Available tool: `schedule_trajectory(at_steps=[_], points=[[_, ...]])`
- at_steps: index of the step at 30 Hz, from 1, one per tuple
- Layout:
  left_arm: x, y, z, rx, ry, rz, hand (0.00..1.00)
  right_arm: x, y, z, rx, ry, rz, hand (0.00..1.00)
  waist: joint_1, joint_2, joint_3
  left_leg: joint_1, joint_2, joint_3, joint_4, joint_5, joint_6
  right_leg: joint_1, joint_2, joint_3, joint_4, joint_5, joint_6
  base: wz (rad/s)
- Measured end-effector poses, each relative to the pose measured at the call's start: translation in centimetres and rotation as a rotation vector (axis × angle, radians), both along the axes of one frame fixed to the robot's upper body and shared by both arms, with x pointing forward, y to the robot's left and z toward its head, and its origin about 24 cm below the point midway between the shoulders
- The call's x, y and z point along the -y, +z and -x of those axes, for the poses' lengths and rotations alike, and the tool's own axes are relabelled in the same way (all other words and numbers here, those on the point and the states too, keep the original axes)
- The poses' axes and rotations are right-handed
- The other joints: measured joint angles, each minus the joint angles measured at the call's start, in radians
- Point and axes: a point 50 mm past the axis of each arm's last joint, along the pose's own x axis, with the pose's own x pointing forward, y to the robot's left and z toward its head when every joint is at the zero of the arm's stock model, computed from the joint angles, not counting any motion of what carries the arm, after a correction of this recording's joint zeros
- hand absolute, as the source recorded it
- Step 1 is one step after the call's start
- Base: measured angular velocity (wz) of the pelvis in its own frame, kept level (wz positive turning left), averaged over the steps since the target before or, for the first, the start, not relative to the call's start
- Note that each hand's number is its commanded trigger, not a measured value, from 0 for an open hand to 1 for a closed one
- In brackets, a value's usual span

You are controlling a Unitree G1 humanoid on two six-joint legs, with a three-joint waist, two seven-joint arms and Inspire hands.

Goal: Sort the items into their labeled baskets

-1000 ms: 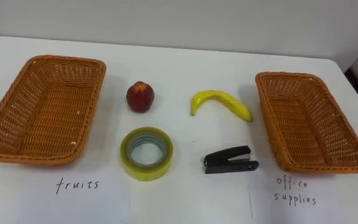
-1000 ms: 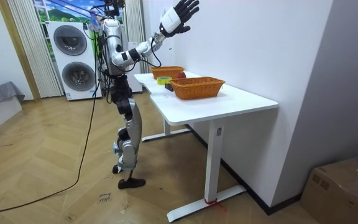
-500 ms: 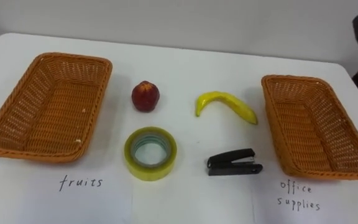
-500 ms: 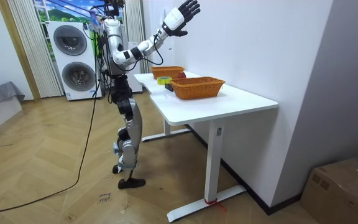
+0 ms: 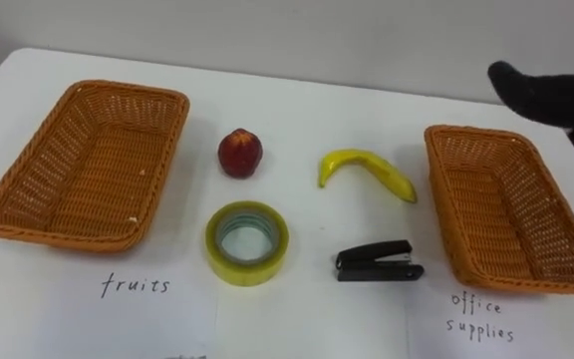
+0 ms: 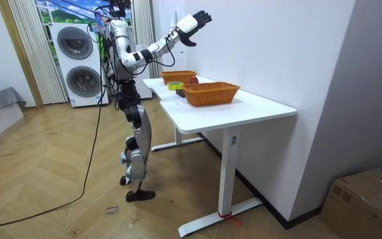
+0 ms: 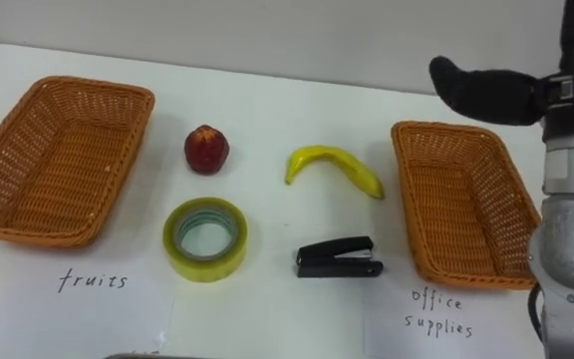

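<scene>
Between two empty wicker baskets on the white table lie a red apple (image 5: pixel 239 153), a yellow banana (image 5: pixel 367 170), a roll of yellowish tape (image 5: pixel 246 242) and a black stapler (image 5: pixel 379 263). The left basket (image 5: pixel 78 170) stands above the word "fruits", the right basket (image 5: pixel 501 209) above "office supplies". My right hand (image 7: pixel 486 92) hangs in the air over the far end of the right basket, dark fingers stretched toward the left, holding nothing. In the room view the right hand (image 6: pixel 192 23) is raised above the table, fingers spread.
The table (image 5: pixel 297 110) backs onto a white wall, and its right edge runs just past the right basket. White paper sheets (image 5: pixel 138 299) with the labels lie along the near edge. I stand at the table's long front side, with washing machines (image 6: pixel 77 63) behind me.
My right arm has moved sideways, so the hand has entered the eye views at the upper right. The eye views shifted slightly. The objects on the table have not moved.
</scene>
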Motion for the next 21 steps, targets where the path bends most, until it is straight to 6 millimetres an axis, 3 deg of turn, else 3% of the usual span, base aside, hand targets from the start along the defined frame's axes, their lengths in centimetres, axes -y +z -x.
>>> schedule_trajectory(at_steps=[8, 21], points=[[-0.1, 0.1, -1.3, 0.023, -0.028, -0.005, 0.0, -0.6, -1.7, -0.8, -0.182, 0.089, 0.041, 0.0, 0.022, 0.005, 0.0034, -0.003, 0.0, -0.001, -0.003, 0.0, 0.0, -0.004, -0.001, -0.001, 0.0, 0.001, -0.001, 0.0], [-0.3, 0.1, -1.8, 0.028, -0.041, 0.023, 0.0, -1.4, -3.5, -1.3, -0.408, 0.157, 0.178, 0.0, 0.022, -0.006, 0.0041, -0.002, 0.0, -0.002, 0.0, 0.0, 0.0, -0.004, -0.001, -0.001, -0.001, 0.001, -0.001, 0.0]])
